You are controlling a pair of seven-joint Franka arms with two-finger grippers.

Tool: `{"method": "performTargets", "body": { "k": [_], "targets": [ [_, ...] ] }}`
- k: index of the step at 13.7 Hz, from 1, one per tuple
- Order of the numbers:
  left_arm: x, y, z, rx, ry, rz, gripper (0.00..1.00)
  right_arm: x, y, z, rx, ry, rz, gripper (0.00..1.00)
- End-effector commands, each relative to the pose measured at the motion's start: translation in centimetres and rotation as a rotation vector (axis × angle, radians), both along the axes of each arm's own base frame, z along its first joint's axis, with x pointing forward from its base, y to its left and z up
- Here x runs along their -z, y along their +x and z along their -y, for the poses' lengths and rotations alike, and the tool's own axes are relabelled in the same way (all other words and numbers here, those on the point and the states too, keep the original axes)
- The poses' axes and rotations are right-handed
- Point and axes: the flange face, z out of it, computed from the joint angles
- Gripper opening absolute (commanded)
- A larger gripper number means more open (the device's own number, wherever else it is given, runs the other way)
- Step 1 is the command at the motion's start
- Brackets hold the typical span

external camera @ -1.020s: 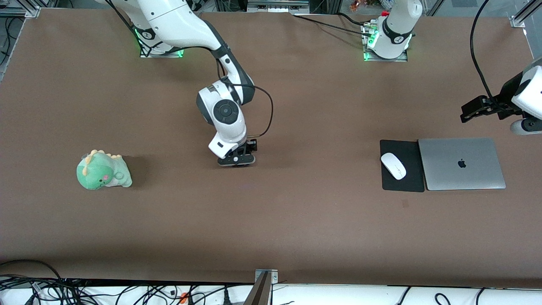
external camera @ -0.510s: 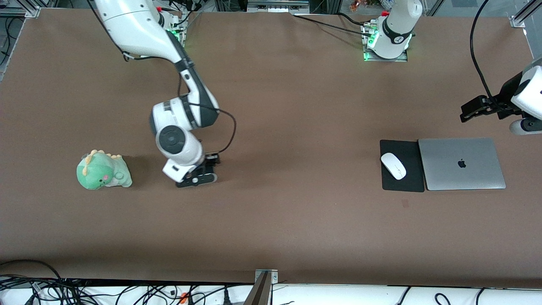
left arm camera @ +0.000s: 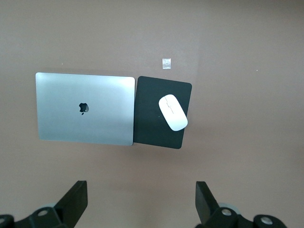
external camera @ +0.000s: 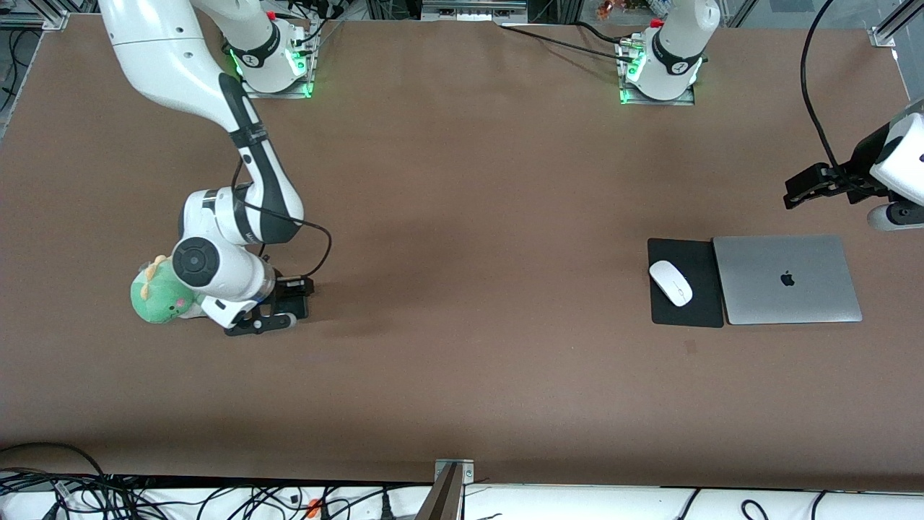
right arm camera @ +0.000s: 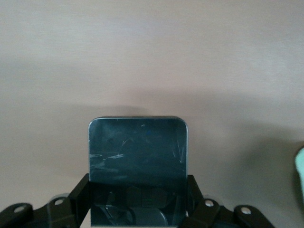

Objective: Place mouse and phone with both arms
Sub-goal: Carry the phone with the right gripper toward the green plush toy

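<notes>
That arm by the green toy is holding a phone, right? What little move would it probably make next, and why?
Probably lower it and let go. The right gripper has its jaws shut on the phone, just above bare table beside the green toy. The mouse already lies on its pad; the left gripper waits, open.

white mouse [external camera: 670,282] on black mouse pad [external camera: 686,283] beside closed silver laptop [external camera: 787,279], right gripper [external camera: 261,321] low beside green plush dinosaur [external camera: 160,292], left gripper [external camera: 814,185] above the laptop

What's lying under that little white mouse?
The mouse rests on a black mouse pad, beside a closed silver laptop. The pad sits on the brown table; what the pad covers cannot be seen.
</notes>
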Motion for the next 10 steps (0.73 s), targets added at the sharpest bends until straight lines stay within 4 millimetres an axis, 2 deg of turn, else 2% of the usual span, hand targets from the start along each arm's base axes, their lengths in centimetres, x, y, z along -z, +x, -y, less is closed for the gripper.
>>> {"method": "performTargets", "body": {
  "k": [1,2,4,7,8,9,10],
  "targets": [
    [-0.4,0.2,0.0,0.020,-0.008,-0.007,1.00,0.2,-2.1,2.2,0.016,0.026,0.054,0.00],
    [-0.5,0.2,0.0,0.021,-0.008,-0.005,1.00,0.7,-2.4,3.2,0.031,0.020,0.075,0.00],
    [-0.5,0.2,0.0,0.021,-0.008,-0.005,1.00,0.9,-2.5,3.7,0.014,0.019,0.075,0.00],
    [-0.5,0.2,-0.1,0.013,-0.006,-0.004,1.00,1.5,-2.6,5.6,-0.013,0.017,0.084,0.00],
    [-0.4,0.3,-0.1,0.004,-0.007,-0.005,1.00,1.7,-2.6,6.0,-0.013,0.017,0.081,0.06],
    [-0.4,0.3,-0.1,0.004,-0.007,-0.005,1.00,1.7,-2.5,6.3,-0.007,0.016,0.081,0.77],
    [-0.5,0.3,-0.1,0.004,-0.007,-0.003,1.00,1.6,-2.5,6.4,-0.006,0.017,0.080,1.00]
  ]
}}
